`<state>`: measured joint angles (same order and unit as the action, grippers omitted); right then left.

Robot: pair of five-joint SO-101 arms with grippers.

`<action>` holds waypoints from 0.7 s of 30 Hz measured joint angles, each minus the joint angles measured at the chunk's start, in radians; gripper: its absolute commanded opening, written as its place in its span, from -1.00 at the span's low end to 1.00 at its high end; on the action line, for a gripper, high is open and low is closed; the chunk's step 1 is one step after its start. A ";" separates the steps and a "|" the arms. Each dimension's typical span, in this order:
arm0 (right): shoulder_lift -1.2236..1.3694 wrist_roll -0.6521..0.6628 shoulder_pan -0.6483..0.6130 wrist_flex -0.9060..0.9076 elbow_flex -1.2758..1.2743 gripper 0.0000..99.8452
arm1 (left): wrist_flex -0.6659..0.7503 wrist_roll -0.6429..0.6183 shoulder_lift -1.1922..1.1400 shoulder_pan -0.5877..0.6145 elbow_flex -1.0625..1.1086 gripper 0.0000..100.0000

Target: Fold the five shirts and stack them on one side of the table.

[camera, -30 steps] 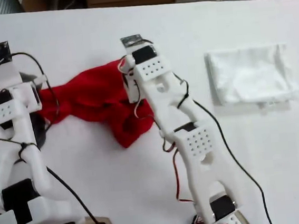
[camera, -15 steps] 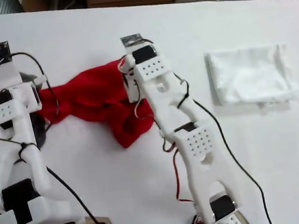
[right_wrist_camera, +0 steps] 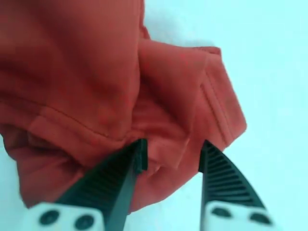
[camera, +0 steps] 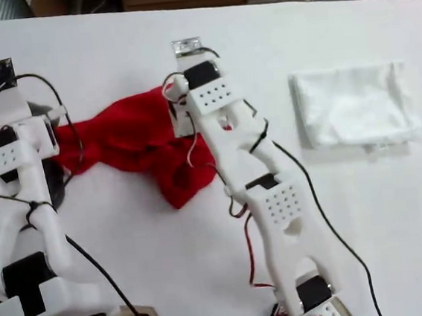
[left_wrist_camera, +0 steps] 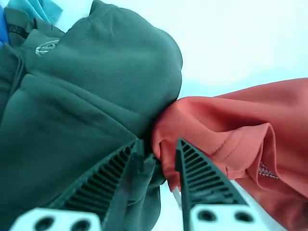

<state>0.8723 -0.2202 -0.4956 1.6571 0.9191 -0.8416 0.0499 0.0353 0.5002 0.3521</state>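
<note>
Red shirt (camera: 134, 139) lay crumpled on the table between the arms; right gripper (right_wrist_camera: 171, 156) stood open astride its fold, gripping nothing; left gripper (left_wrist_camera: 161, 154), narrowly parted, sat where red met the green shirt (left_wrist_camera: 72, 96); closing there would likely snag both.

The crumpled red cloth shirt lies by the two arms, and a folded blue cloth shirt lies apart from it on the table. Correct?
No: the folded cloth shirt is white, not blue, as the high view shows. The crumpled red cloth shirt does lie apart from it.
</note>
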 measured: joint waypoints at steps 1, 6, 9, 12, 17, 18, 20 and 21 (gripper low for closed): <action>0.018 0.000 0.000 -0.003 0.000 -0.63 | 0.000 0.000 0.000 0.000 0.000 -0.73; 0.064 0.000 0.003 -0.006 0.000 -0.63 | 0.000 0.000 0.000 0.000 0.000 -0.73; 0.066 0.000 0.002 -0.006 0.000 -0.64 | 0.000 0.000 0.000 0.000 0.000 -0.73; 0.066 0.000 0.002 -0.006 0.000 -0.69 | 0.000 0.000 0.000 0.000 0.000 -0.73; 0.066 0.000 0.002 -0.006 0.000 -0.93 | 0.000 0.000 0.000 0.000 0.000 -0.73; 0.066 0.000 0.003 -0.006 0.000 -0.97 | 0.000 0.000 0.000 0.000 0.000 -0.73; 0.066 0.000 0.014 -0.006 0.000 -0.96 | 0.000 0.000 0.000 0.000 0.000 -0.73; 0.066 0.000 0.021 -0.006 0.000 -0.96 | 0.000 0.000 0.000 0.000 0.000 -0.73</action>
<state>0.9383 -0.2202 -0.4741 1.6510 0.9191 -0.8416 0.0499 0.0353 0.5002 0.3521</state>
